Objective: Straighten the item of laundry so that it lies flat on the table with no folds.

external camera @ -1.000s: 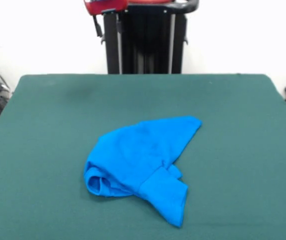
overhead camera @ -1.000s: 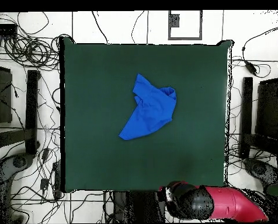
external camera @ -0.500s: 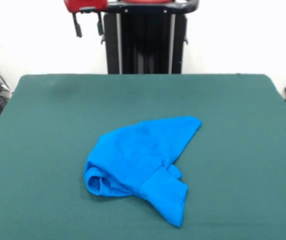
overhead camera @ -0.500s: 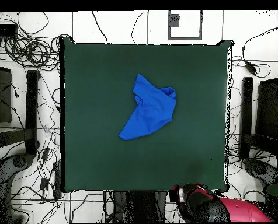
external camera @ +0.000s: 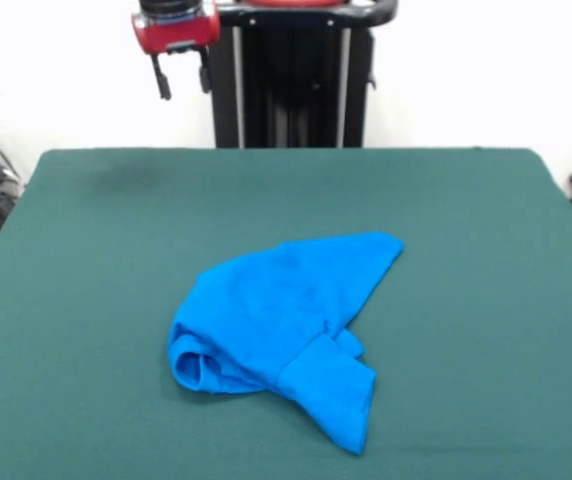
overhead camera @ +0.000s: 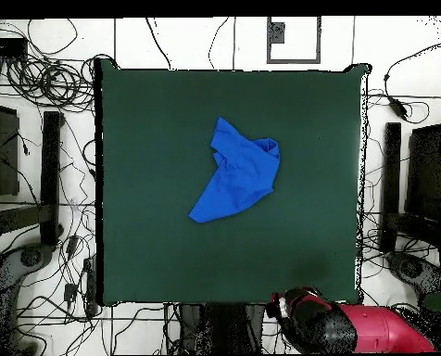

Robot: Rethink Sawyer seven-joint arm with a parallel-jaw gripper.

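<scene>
**At the table's middle: a crumpled blue shirt, not yet taken**

At the upper left of the front view, the gripper point(external camera: 180, 78) is seen high above the far edge of the table point(external camera: 86, 250), well apart from the cloth. Two dark fingers point(external camera: 163, 80) hang down with a clear gap between them, so the jaws are judged to be parted, and nothing is held in them. In the overhead view only the red and black arm point(overhead camera: 354, 329) is shown, at the lower right, outside the green surface.

Toward the centre of the front view, the item of laundry point(external camera: 276, 310) is found lying in a bunched heap, a little left of the middle and toward the lower part of the frame. At its left end a rolled opening point(external camera: 191, 368) is seen, perhaps a sleeve or the neck; which one cannot be told. Further right, a folded flap point(external camera: 331, 390) is laid over the body at the lower edge, and a pointed corner point(external camera: 391, 243) is stretched toward the upper right.

The fabric is judged to be light, soft and limp, so it is expected to sag and drag when lifted. A single-layer edge is judged the best hold: the pointed corner or the tip of the flap, pinched low against the felt.
</scene>
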